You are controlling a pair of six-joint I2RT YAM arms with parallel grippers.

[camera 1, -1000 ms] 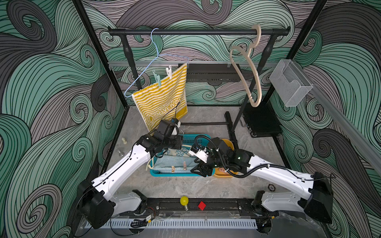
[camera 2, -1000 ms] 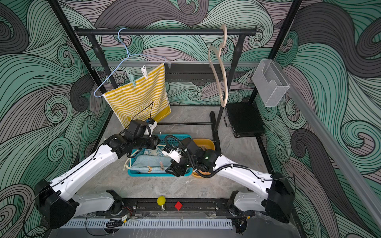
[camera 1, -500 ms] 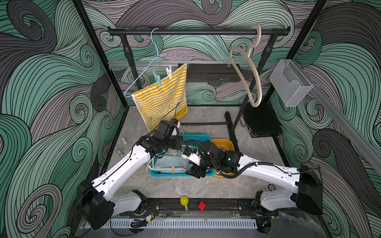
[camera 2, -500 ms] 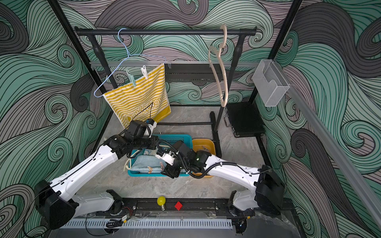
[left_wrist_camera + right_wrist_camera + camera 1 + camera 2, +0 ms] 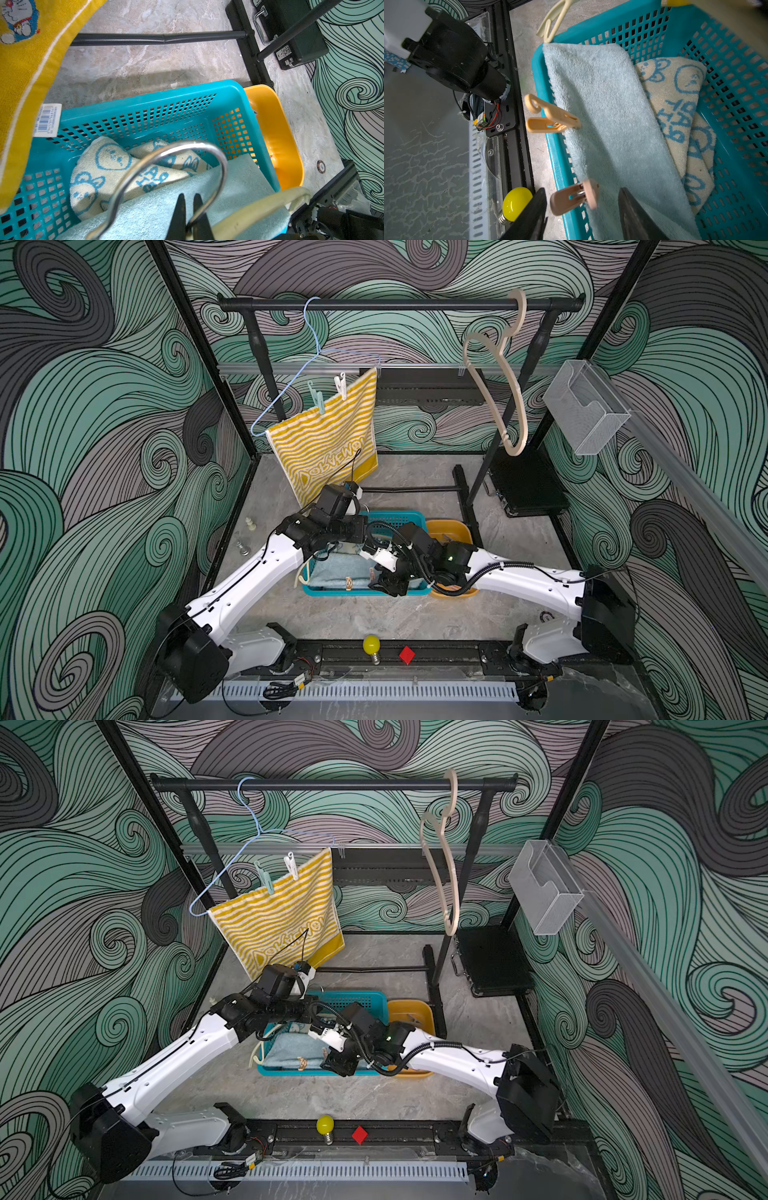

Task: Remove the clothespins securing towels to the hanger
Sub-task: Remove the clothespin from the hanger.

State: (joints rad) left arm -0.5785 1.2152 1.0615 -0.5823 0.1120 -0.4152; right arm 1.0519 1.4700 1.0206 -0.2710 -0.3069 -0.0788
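Right hand (image 5: 581,192) wide, straddling the pink clothespin (image 5: 571,197), which is clipped on the blue towel (image 5: 602,114) at the basket (image 5: 726,104) rim. An orange clothespin (image 5: 550,118) is clipped near it. Left hand (image 5: 189,216) closed on a metal hook (image 5: 166,153). Striped towel (image 5: 328,452) hangs pinned on a wire hanger (image 5: 291,385).

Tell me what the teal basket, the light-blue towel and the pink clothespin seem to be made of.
Teal basket: moulded plastic, slightly glossy, with a regular grid of holes in its walls.
Light-blue towel: terry cloth, possibly cotton, with a matte, fuzzy looped pile.
Pink clothespin: matte plastic with smooth moulded arms and what looks like a small metal spring at its middle.
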